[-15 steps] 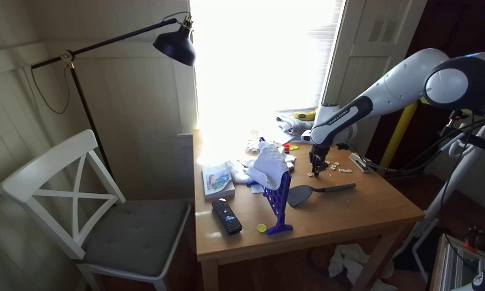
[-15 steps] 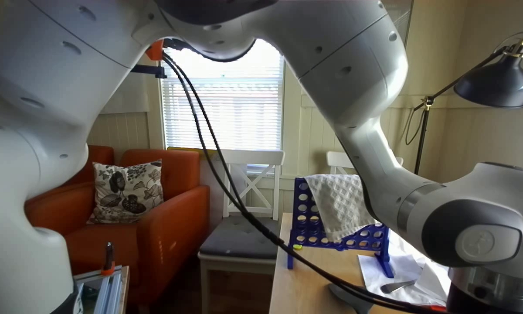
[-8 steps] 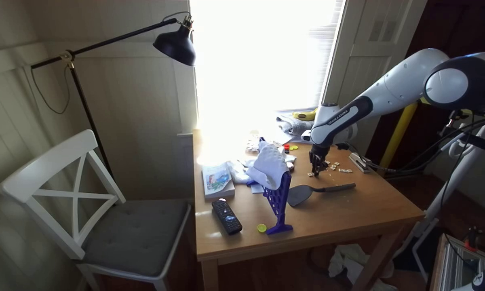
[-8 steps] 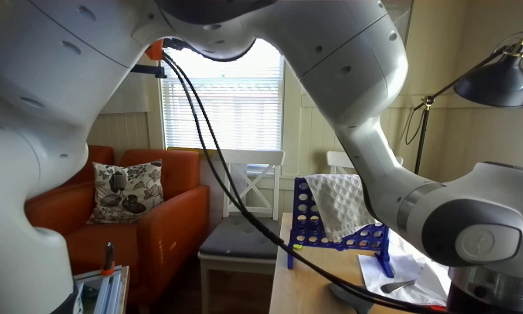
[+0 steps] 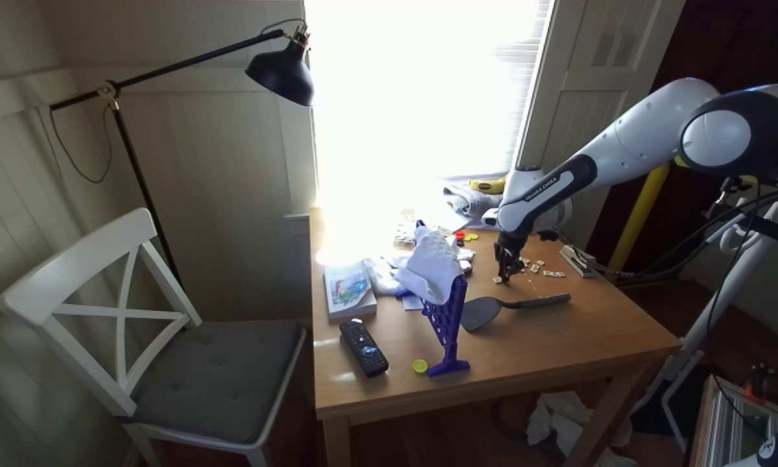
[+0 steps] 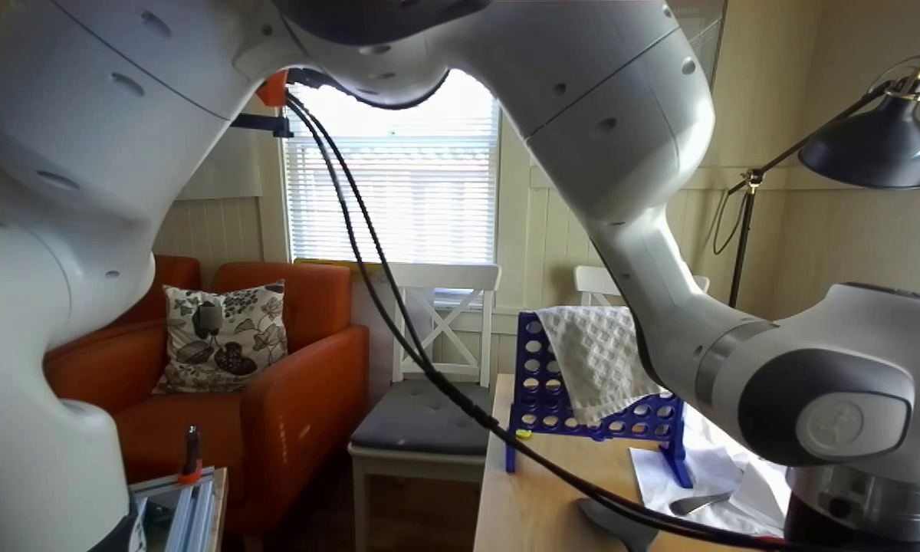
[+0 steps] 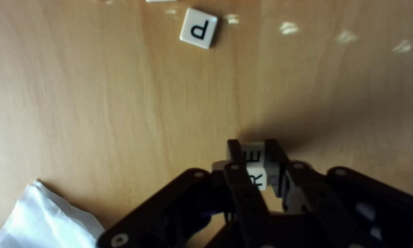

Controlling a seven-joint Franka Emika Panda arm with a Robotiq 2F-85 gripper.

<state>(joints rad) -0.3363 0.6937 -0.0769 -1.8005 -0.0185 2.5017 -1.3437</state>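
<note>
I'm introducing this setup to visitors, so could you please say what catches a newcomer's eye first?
Probably the pale robot arm arching across an exterior view, then the glaring window behind the table. On it stands a blue frame draped with a white cloth. In the wrist view, the gripper straddles an E tile.

Wrist view faces down, seemingly near tabletop (image 7: 124,103).

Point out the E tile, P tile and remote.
E tile (image 7: 253,154): wrist view, lettered face, between the jaws.
P tile (image 7: 198,28): wrist view, middle of its lettered face.
Remote (image 5: 364,348): an exterior view, middle of its button side.
</note>
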